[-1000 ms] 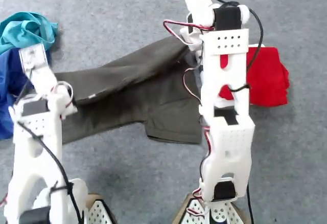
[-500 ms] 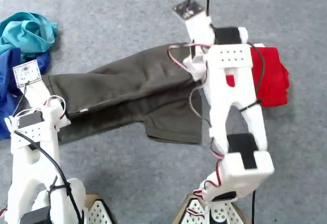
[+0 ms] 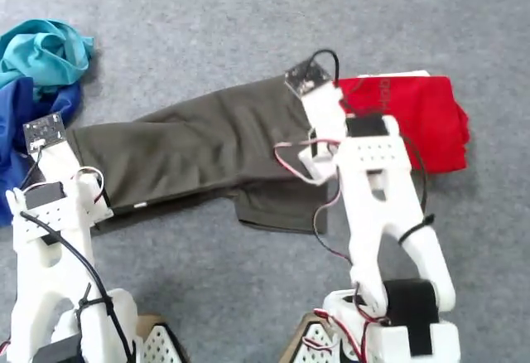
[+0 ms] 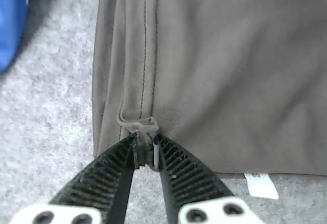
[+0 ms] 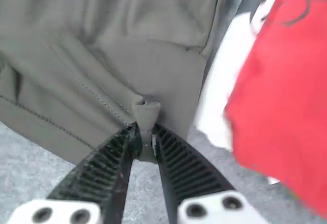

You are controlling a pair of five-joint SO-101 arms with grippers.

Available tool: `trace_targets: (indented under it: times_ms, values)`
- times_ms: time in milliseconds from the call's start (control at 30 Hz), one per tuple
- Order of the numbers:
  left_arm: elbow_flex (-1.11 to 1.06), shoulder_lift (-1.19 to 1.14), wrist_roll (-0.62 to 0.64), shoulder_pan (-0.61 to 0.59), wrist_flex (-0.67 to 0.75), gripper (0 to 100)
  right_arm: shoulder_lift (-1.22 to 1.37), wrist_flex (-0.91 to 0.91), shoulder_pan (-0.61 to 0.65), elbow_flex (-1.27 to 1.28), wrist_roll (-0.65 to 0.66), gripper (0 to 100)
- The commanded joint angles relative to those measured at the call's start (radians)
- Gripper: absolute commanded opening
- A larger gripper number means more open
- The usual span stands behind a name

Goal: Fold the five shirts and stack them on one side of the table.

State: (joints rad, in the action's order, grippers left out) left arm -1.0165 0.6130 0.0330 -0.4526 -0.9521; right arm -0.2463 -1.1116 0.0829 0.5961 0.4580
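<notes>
We take the olive shirt [image 3: 207, 143] as landmark. It lies stretched across the middle of the grey counter [image 3: 207, 15], doubled over lengthwise, with part of it sticking out from its near edge.

Just beside the olive shirt's left end is a blue shirt [image 3: 16, 123], with a teal shirt [image 3: 45, 48] on its far side. Both are crumpled and unfolded.

The left gripper [image 4: 145, 142] is at the olive shirt's left end, closed on a small pinch of the stitched hem, cloth bunched between the jaws. A white tag [image 4: 260, 184] shows at the shirt's edge nearby.

The right gripper [image 5: 145, 132] is at the olive shirt's right end, also clamped on a pinch of olive cloth near a seam.

Just beyond that right end sits the red shirt [image 3: 418, 123], a neat rectangle that looks folded. A white piece [image 5: 225, 101] pokes out from under the red one, between it and the olive shirt. We cannot tell whether it is another folded shirt.

Progress, our call:
- **Done:** red is folded and parked to the right of the olive shirt, possibly the white one too.
- **In hand:** olive is mid-fold, both ends held.
- **Untouched:** blue and teal.
- **Left to do:** finish the olive fold, stack it on the red, then fold and stack the two off its left end.
</notes>
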Motion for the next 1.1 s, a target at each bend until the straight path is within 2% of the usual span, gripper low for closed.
trace_targets:
  times_ms: [0,167,367,467,567,667,767,867,933,967,1000,1067]
  values:
    - [0.038,0.011,-0.006,-0.024,-0.005,3,-0.053,0.051,-0.012,0.062,0.005,1.3]
    - [0.027,0.009,-0.114,-0.058,-0.011,3,-0.064,0.071,-0.015,0.097,0.005,1.3]
    - [0.027,0.003,-0.126,-0.054,-0.048,4,-0.062,0.071,-0.015,0.101,0.005,1.4]
    - [0.030,0.009,-0.127,-0.051,-0.115,11,-0.061,0.060,-0.014,0.101,0.017,1.8]
    - [0.042,0.011,-0.147,-0.065,-0.133,20,-0.065,0.028,-0.014,0.097,0.025,8.8]
    - [0.114,0.011,-0.146,-0.124,-0.170,17,-0.065,-0.041,-0.011,0.068,0.031,18.0]
    - [0.246,0.011,-0.147,-0.179,-0.261,16,-0.065,-0.143,-0.009,-0.002,0.031,22.4]
    - [0.407,0.011,-0.115,-0.223,-0.353,14,-0.065,-0.203,-0.014,-0.110,0.025,18.3]
    - [0.495,0.008,-0.051,-0.225,-0.376,6,-0.059,-0.242,-0.008,-0.196,0.014,11.7]
    - [0.527,0.002,-0.028,-0.220,-0.371,2,-0.054,-0.249,0.011,-0.234,-0.014,6.7]
    - [0.545,-0.002,-0.003,-0.200,-0.367,4,-0.045,-0.236,0.041,-0.266,-0.046,1.4]
    - [0.532,-0.015,0.038,-0.133,-0.293,3,-0.001,-0.186,0.104,-0.294,-0.103,3.2]
